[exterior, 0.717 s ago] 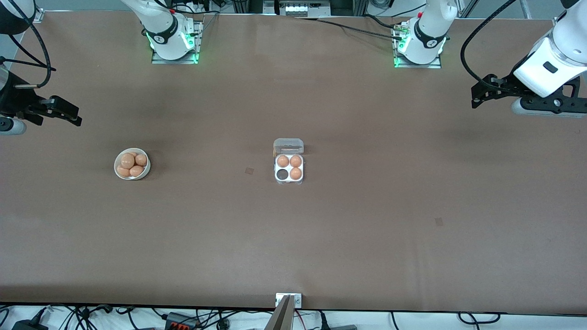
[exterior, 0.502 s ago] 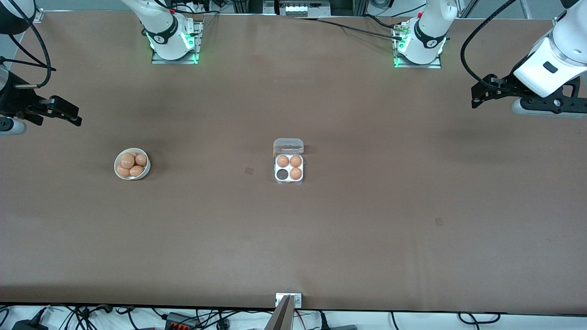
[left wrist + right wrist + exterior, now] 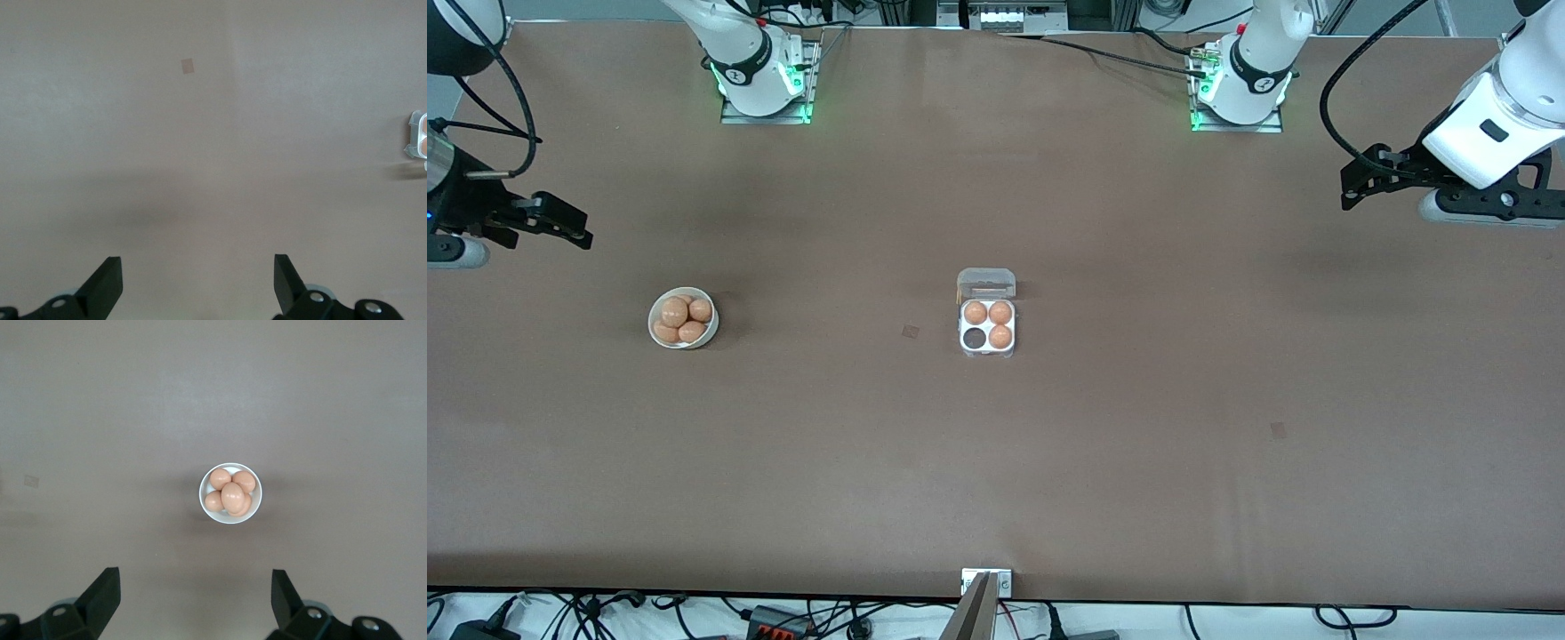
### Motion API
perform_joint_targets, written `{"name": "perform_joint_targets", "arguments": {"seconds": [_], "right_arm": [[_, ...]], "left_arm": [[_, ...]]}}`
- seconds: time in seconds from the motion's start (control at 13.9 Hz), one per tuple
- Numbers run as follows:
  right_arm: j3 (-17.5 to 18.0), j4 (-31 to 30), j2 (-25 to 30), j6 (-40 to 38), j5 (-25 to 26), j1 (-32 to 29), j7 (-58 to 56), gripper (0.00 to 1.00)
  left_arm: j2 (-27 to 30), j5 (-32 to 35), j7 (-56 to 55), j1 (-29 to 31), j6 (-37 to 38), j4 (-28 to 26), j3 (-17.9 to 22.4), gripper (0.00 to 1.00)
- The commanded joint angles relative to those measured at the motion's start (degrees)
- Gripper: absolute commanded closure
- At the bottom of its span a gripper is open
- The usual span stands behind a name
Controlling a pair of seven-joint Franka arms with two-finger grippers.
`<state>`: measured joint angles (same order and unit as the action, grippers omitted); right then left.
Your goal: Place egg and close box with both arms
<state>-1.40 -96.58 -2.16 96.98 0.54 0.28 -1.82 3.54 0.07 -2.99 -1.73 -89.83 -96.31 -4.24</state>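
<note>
One box (image 3: 987, 325) with four cells — three eggs (image 3: 989, 321) in them, one cell bare. One bowl (image 3: 683, 317) holding five eggs, possibly more underneath — eight visible in all. Two arms, one bench (image 3: 1103, 444).

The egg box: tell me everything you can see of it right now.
The box is a small square white tray with four cells and a clear plastic lid, hinged at the edge farther from the front camera and standing open. Three cells hold brown eggs; the fourth cell, nearer the camera on the right arm's side, is empty and dark. It sits flat mid-table, apart from the bowl. Neither hand touches it.
</note>
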Motion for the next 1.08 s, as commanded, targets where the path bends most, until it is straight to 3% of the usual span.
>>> {"name": "perform_joint_targets", "arguments": {"seconds": [0.0,0.07,0.22,0.43,1.0], "right_arm": [[0.4,1.3,-4.2,1.5,-2.6,0.3,0.0,0.00],[0.4,1.3,-6.0,2.9,-4.7,0.0,-0.4,0.00],[-0.1,1.3,-9.3,3.1,-4.0,-0.4,-0.8,0.00],[-0.3,0.7,-12.8,4.1,1.6,-0.4,-3.3,0.00],[-0.2,-5.9,-21.7,13.1,1.4,-3.7,-12.3,0.00]], "left_arm": [[0.2,0.3,0.5,0.3,1.0,0.8,-0.2,0.00],[0.2,0.3,0.5,0.2,1.0,0.8,-0.2,0.00],[0.2,0.4,0.5,0.2,1.0,0.8,-0.2,0.00],[0.2,0.4,0.5,0.2,1.0,0.8,-0.2,0.00],[0.2,0.4,0.5,0.2,1.0,0.8,-0.5,0.00]]}}
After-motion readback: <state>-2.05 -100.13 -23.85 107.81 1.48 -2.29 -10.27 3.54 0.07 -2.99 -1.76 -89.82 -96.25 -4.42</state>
